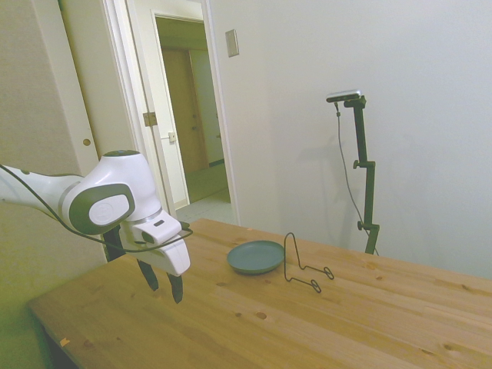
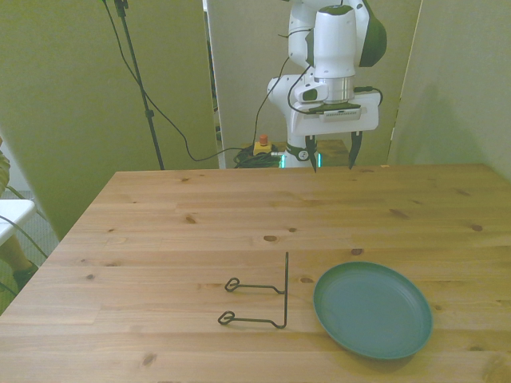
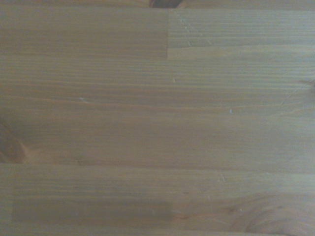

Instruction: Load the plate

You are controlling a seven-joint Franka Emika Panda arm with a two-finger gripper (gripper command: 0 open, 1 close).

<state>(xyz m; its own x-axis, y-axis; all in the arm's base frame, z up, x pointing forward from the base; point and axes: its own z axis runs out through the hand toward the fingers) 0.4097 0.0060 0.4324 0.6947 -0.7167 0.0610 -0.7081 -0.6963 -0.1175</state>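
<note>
plate (image 2: 373, 309) flat, rim up, beside wire stand (image 2: 259, 300)

a glossy white robot arm (image 2: 334, 40) with rounded joints and grey end caps, a thin black cable looped alongside, and two slim dark fingers (image 1: 176, 287) beneath a white gripper (image 2: 333, 155).

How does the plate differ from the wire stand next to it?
The plate is a solid teal disc lying flat; the wire stand is thin black wire, mostly open space. The plate stays low, while the stand has an upright loop rising above it. Both rest on the table, apart from the gripper.
</note>
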